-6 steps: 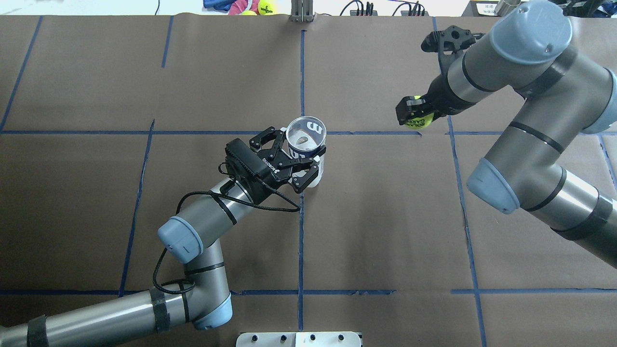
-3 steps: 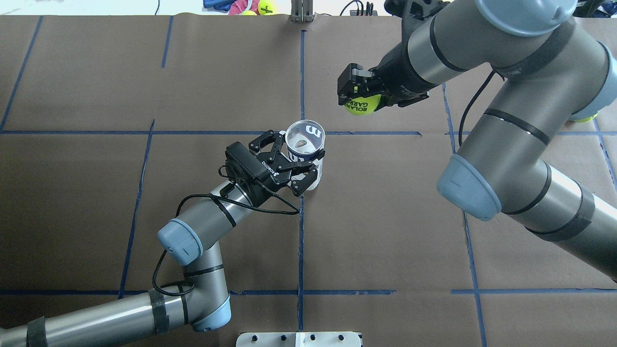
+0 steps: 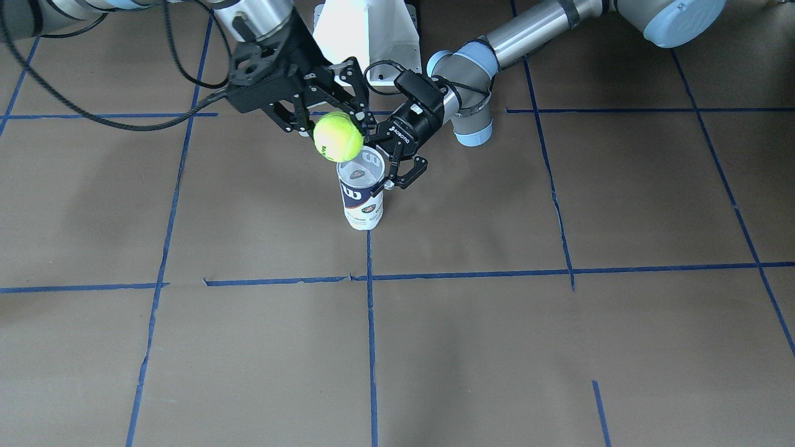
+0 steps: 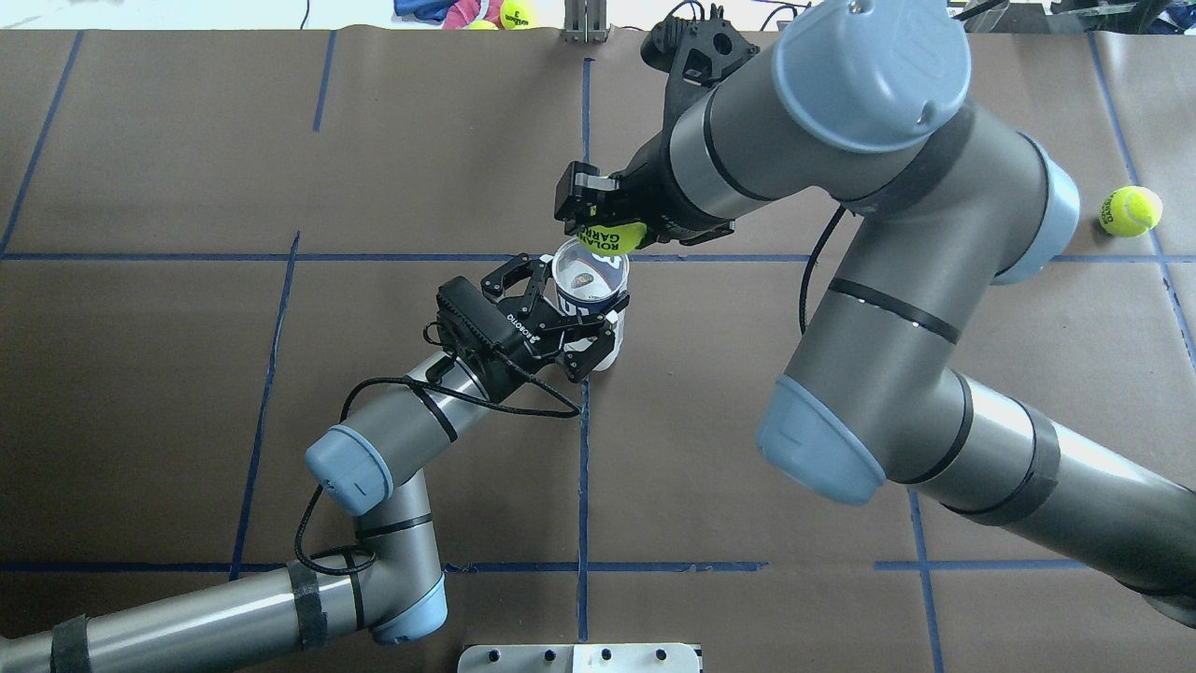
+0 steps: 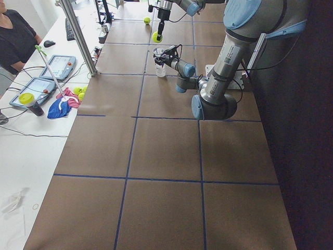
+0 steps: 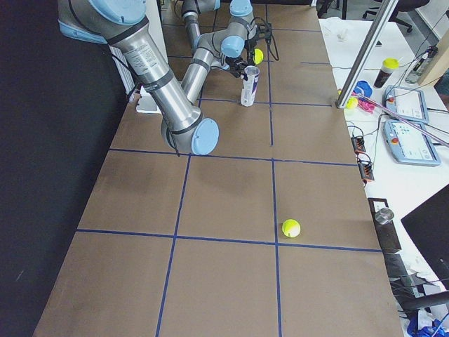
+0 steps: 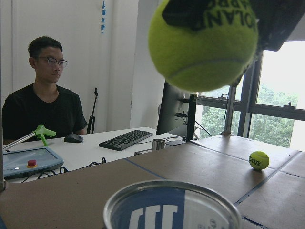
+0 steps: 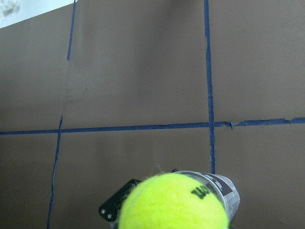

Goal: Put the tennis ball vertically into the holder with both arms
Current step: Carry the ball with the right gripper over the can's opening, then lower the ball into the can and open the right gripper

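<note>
Right now the holder point(image 4: 592, 297) is standing upright on the brown-papered table point(image 4: 187, 393), open mouth up, and everything else is sitting in relation to it. The left gripper point(image 4: 579, 315) is reaching in from the robot's side of the holder, and its jaws are clamping the clear wall from both sides, just below the rim. Above the holder, the right gripper point(image 4: 601, 227) is pinching the tennis ball point(image 3: 338, 136) between its closed-in jaws, so the ball is hanging in the air over the mouth and not yet inside it. In the overhead view the ball is overlapping the holder's far rim rather than sitting dead centre (the left wrist camera, looking up past the rim, is showing a clear gap between ball and mouth). Black lettering is showing on the ball's upper side. A second ball point(image 4: 1130, 210) is lying on the table well apart from the holder, out on the right arm's side.
</note>
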You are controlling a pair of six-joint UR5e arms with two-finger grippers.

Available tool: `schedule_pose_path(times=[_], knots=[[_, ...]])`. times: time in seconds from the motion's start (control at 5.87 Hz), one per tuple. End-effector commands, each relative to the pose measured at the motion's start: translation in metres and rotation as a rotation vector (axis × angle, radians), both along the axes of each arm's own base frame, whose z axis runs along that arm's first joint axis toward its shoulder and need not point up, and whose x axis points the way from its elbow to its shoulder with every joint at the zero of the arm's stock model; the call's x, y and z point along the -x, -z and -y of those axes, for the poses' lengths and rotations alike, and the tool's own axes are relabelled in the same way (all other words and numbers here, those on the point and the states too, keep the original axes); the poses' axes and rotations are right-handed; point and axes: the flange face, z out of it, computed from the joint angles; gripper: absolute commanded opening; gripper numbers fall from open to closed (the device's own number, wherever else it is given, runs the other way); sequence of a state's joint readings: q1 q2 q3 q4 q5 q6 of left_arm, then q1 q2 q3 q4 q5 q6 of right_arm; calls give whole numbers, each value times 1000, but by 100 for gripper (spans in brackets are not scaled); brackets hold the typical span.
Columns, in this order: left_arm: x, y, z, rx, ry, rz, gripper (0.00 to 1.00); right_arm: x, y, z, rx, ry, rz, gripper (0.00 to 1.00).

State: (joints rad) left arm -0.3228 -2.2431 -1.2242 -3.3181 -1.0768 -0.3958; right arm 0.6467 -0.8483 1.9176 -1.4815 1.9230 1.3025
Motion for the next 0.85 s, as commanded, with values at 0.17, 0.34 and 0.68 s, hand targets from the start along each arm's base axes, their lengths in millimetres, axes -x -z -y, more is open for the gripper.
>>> schedule_pose_path(times=[0.17,0.34,0.68], knots=[[0,-2,0,1,-1,3,81,30,-6,-5,-1,-17,-45,35],[0,-2,0,1,-1,3,81,32,-7,-5,-3,-22,-50,52],[-2,-3,-3,2,-5,5,81,39,-3,-2,9,-26,-50,81]])
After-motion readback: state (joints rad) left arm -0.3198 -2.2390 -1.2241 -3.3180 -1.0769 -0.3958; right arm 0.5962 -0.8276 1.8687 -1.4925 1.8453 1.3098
